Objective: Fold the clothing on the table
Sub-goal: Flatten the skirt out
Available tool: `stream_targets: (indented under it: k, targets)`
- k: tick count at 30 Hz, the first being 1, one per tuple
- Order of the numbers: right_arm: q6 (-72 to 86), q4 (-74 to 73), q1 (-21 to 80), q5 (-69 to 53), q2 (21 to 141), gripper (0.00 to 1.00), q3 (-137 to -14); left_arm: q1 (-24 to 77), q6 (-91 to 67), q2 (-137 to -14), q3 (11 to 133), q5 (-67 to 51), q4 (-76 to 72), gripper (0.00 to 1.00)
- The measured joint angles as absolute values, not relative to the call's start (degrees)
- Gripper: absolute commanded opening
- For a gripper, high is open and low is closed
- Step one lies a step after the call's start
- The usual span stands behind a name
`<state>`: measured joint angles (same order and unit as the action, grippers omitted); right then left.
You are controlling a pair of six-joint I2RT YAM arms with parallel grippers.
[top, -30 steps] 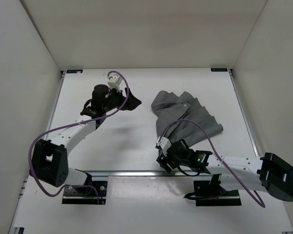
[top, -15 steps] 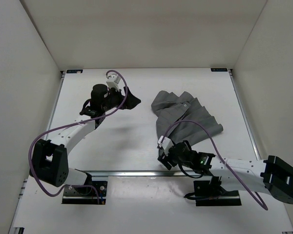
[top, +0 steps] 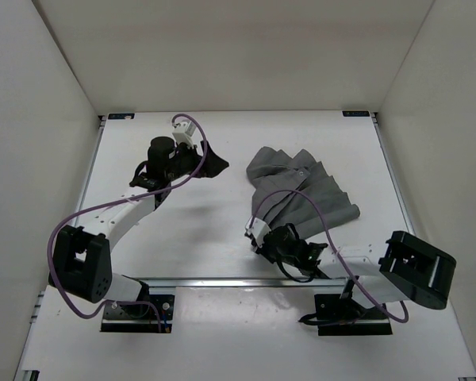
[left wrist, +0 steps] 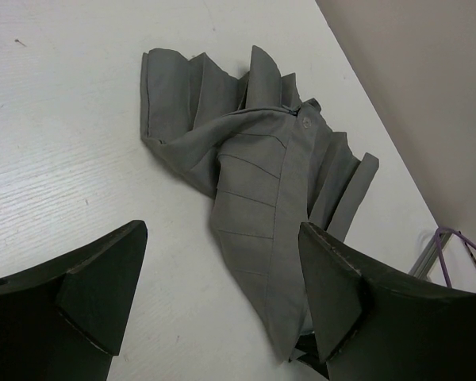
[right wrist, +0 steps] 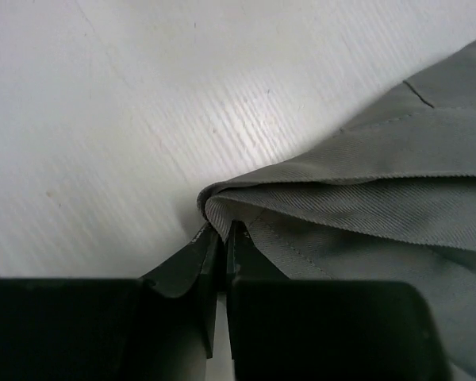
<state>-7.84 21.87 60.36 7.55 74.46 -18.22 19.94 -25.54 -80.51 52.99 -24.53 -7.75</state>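
**A:** Layout?

**B:** White matte table (top: 206,230) with a metal rail round the edge. The clothing (top: 305,186) lies on its right half: grey, bunched in pleats, broad toward the far side, narrowing to a tip at the near side. All of it lies inside the rails.

**A:** Arms?

**B:** The left arm (top: 115,214) reaches to mid-table, left of the clothing and apart from it. The right arm (top: 357,262) lies low along the near edge, wrist aimed at the clothing's near tip.

**A:** Claws?

**B:** Left gripper (top: 214,165): fingers spread wide above bare table. Its wrist camera looks between them (left wrist: 222,274) at the garment (left wrist: 254,175) further on.
Right gripper (top: 258,236): fingers pressed together, clamped on the clothing. In the wrist view the folded hem (right wrist: 246,194) at the near corner runs straight into the slit between the tips (right wrist: 224,238). The rest of the fabric fans off to the right, on the table.

**A:** Anything small?

**B:** A pale spot (top: 300,170) near the garment's middle. Could be a tag or a button, can't tell which.
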Motion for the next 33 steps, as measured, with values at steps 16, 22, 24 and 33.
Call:
stream_targets:
  k: [16, 22, 24, 33]
  targets:
    - [-4.54, 15.33, 61.95, -23.44, 82.89, 0.01, -30.72, 20.97, -20.23, -84.6, 60.4, -26.68, -0.62, 0.27]
    - [6.35, 5.32, 50.48, -19.16, 57.28, 0.0, -17.67, 24.49, -17.72, -95.5, 65.52, -34.63, -0.47, 0.48]
    - [8.86, 1.67, 44.77, -18.15, 50.26, 0.0, -16.12, 25.45, -17.47, -99.07, 67.05, -36.03, -0.25, 0.69]
    - [17.23, -5.67, 31.2, -18.68, 39.55, 0.0, -12.71, 28.86, -16.91, -113.54, 82.24, -39.7, -1.93, 0.86]
